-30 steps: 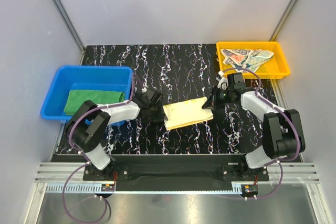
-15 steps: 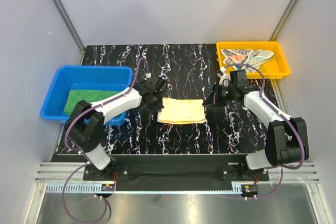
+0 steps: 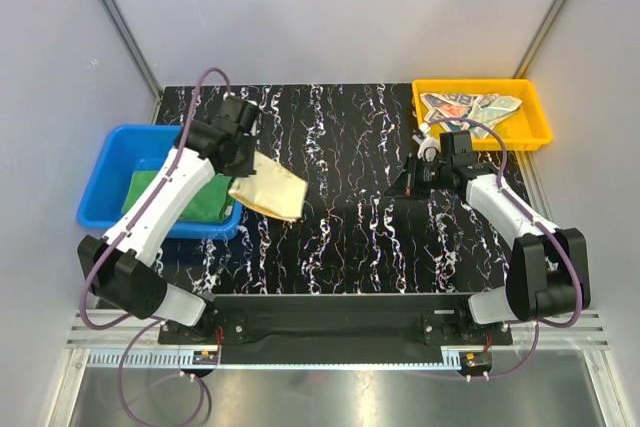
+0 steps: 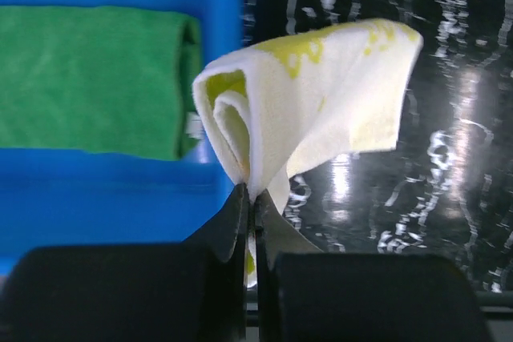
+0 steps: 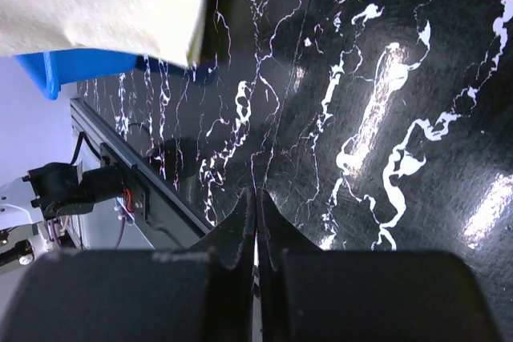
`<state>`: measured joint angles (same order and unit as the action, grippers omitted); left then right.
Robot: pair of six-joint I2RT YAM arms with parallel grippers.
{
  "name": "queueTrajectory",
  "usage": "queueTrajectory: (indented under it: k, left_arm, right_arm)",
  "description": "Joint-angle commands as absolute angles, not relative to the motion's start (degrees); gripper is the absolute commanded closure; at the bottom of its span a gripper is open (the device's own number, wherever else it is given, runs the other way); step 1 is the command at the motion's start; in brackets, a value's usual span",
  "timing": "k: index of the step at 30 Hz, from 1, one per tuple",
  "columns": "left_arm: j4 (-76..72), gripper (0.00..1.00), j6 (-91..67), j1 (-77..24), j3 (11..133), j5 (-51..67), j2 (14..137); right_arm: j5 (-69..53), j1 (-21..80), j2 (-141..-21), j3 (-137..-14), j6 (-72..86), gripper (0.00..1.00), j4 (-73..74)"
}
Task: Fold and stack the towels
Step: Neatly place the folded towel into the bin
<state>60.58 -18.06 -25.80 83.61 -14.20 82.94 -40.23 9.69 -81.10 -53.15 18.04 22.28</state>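
My left gripper [image 3: 238,165] is shut on the folded pale yellow towel [image 3: 268,188] and holds it in the air beside the right rim of the blue bin [image 3: 110,143]. In the left wrist view the towel [image 4: 321,94] hangs from my closed jaws [image 4: 251,198], with the folded green towel [image 4: 88,78] lying in the bin behind it. The green towel also shows in the top view [image 3: 170,192]. My right gripper [image 3: 408,185] is shut and empty above the black table [image 5: 401,78]. The cream printed towel [image 3: 470,107] lies crumpled in the orange tray [image 3: 535,132].
The blue bin stands at the table's left edge, the orange tray at the far right corner. Grey walls enclose the table on three sides. The right arm's cable loops near the tray.
My left gripper has lifted the yellow towel off the table's middle and carried it left to the blue bin's edge. My right gripper has stayed near the right side.
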Motion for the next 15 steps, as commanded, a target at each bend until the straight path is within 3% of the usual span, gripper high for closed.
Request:
queueTrajectory:
  k: [1, 7, 15]
  left_arm:
    - [67.8, 1.00, -9.6, -22.1, 86.4, -18.3, 81.6]
    - [69.4, 1.00, -3.3, -16.5, 86.1, -29.6, 84.7]
    - [56.9, 1.00, -1.9, -6.6, 79.9, -35.6, 85.4]
  right_arm:
    - [-42.5, 9.8, -81.6, -54.1, 18.3, 0.97, 18.7]
    - [-43.8, 9.8, -82.6, -53.4, 18.5, 0.97, 16.8]
    - [-45.3, 9.8, -83.3, -52.5, 15.8, 0.97, 17.1]
